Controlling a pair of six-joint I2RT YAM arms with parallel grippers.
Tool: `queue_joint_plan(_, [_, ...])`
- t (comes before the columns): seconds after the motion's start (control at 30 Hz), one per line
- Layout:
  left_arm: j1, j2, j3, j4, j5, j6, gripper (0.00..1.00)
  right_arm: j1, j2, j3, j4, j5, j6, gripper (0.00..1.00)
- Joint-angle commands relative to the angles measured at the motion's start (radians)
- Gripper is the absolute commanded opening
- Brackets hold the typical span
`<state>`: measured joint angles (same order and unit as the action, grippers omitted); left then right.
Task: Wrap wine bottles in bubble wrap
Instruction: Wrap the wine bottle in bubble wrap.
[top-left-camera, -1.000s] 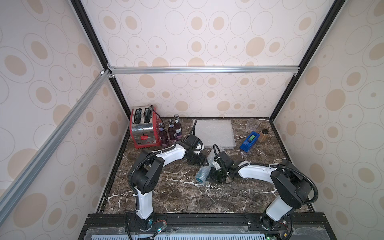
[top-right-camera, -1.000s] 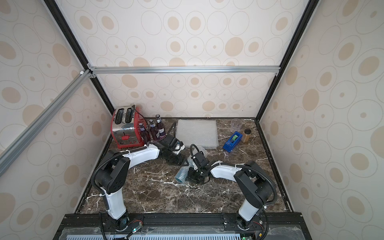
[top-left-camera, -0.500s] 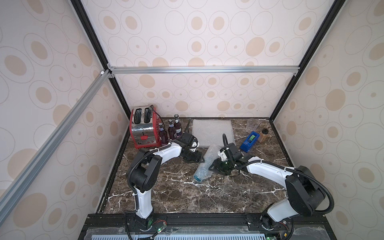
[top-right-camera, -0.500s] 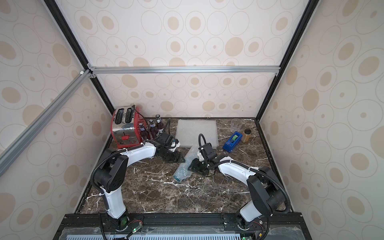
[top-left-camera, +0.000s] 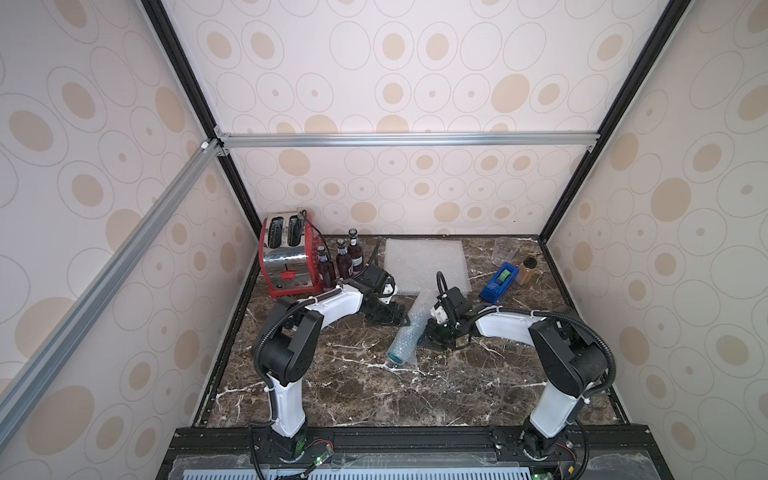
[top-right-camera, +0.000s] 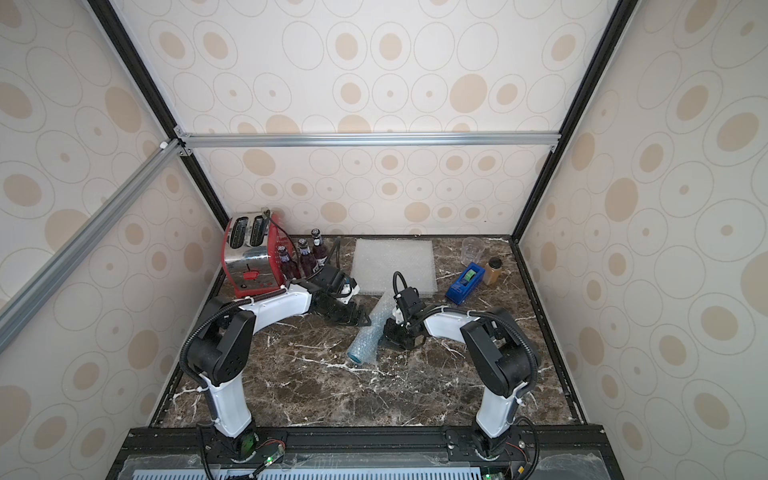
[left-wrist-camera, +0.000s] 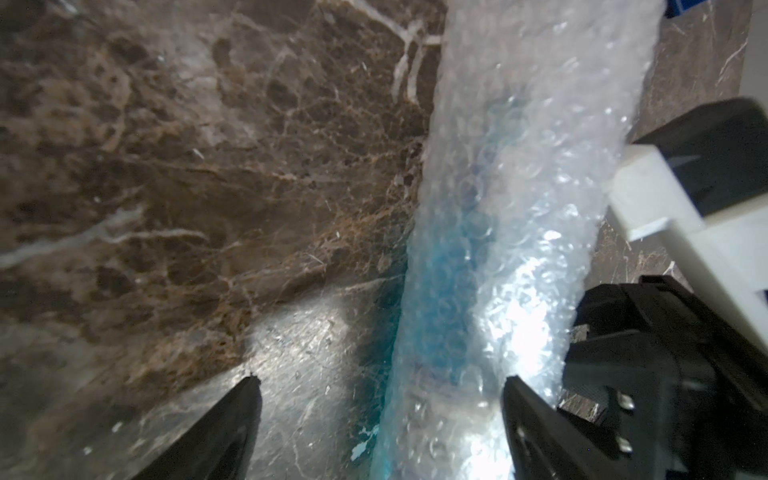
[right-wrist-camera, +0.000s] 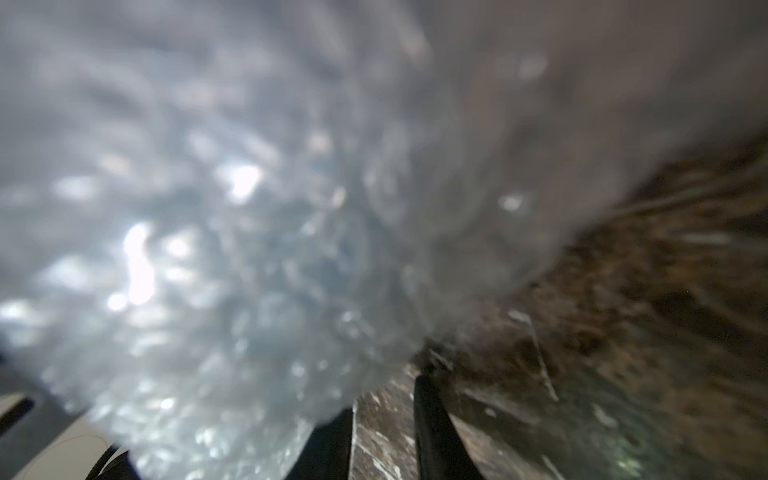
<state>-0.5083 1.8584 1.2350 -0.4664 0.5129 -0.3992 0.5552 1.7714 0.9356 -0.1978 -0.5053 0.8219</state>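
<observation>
Left jaws have spread wider over the last second, and the right arm (top-left-camera: 503, 324), stretched farther out half a second ago, has drawn its elbow in toward the far left.

The left jaws stand wide. In the left wrist view the two dark tips are well apart, one over bare worktop (left-wrist-camera: 166, 187) and the other in front of the roll of bubble wrap (left-wrist-camera: 519, 187), with nothing pinched. The right jaws are narrow. The right wrist view shows only a thin strip of marble between the tips and nothing in the gap, while blurred wrap presses close against one of them.

In both top views the roll (top-left-camera: 409, 328) (top-right-camera: 370, 330) lies mid-worktop, slanting from far right to near left. The blue bottle (top-left-camera: 395, 356) (top-right-camera: 355, 356) lies on its side inside it, its blue end showing at the near left opening. The left jaws sit just left of the roll's far half, at the end of the left arm (top-left-camera: 332, 305). The right jaws sit low against its right side.

A flat sheet of bubble wrap (top-left-camera: 426, 259) (top-right-camera: 392, 262) lies at the far centre. Three purple bottles (top-left-camera: 344, 262) (top-right-camera: 306, 259) stand upright at the far left, just beside a red toaster (top-left-camera: 286, 259). At the far right are a blue tape dispenser (top-left-camera: 498, 282), a clear cup (top-left-camera: 505, 251) and a brown jar (top-left-camera: 525, 270).
</observation>
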Motion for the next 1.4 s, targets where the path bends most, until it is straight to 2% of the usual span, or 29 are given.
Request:
queue_joint_plan(0.0, [0.004, -0.098, -0.003, -0.052, -0.009, 0.058, 0.92, 0.003, 0.019, 0.045, 0.027, -0.011, 0.006, 0.28])
queue_joint_plan(0.07, [0.004, -0.138, -0.032, -0.061, -0.022, 0.083, 0.94, 0.003, 0.026, 0.065, 0.014, -0.017, 0.011, 0.28])
queue_joint_plan(0.2, [0.004, -0.102, 0.016, -0.251, -0.025, 0.163, 0.99, 0.021, 0.035, 0.108, 0.003, -0.017, -0.001, 0.28])
queue_joint_plan(0.37, [0.002, -0.074, -0.032, -0.19, -0.063, 0.152, 0.98, 0.027, 0.077, 0.14, 0.003, -0.016, 0.012, 0.28])
queue_joint_plan(0.47, [0.002, -0.045, -0.042, -0.184, -0.095, 0.147, 0.86, 0.033, 0.089, 0.147, 0.004, -0.015, 0.013, 0.28])
queue_joint_plan(0.6, [0.001, -0.051, -0.063, -0.173, -0.096, 0.15, 0.65, 0.034, 0.071, 0.139, 0.003, -0.012, 0.013, 0.28])
queue_joint_plan(0.73, [0.002, -0.053, -0.064, -0.174, -0.099, 0.142, 0.62, 0.035, 0.069, 0.152, -0.009, -0.007, 0.015, 0.28])
queue_joint_plan(1.03, [0.001, -0.107, 0.004, -0.233, -0.131, 0.183, 0.72, 0.051, 0.049, 0.162, -0.015, -0.011, 0.023, 0.28])
queue_joint_plan(1.23, [0.001, -0.149, 0.007, -0.246, -0.147, 0.206, 0.57, 0.062, 0.054, 0.189, -0.025, -0.012, 0.02, 0.28])
queue_joint_plan(1.37, [0.001, -0.171, 0.006, -0.249, -0.167, 0.229, 0.4, 0.062, 0.064, 0.206, -0.03, -0.01, 0.011, 0.28])
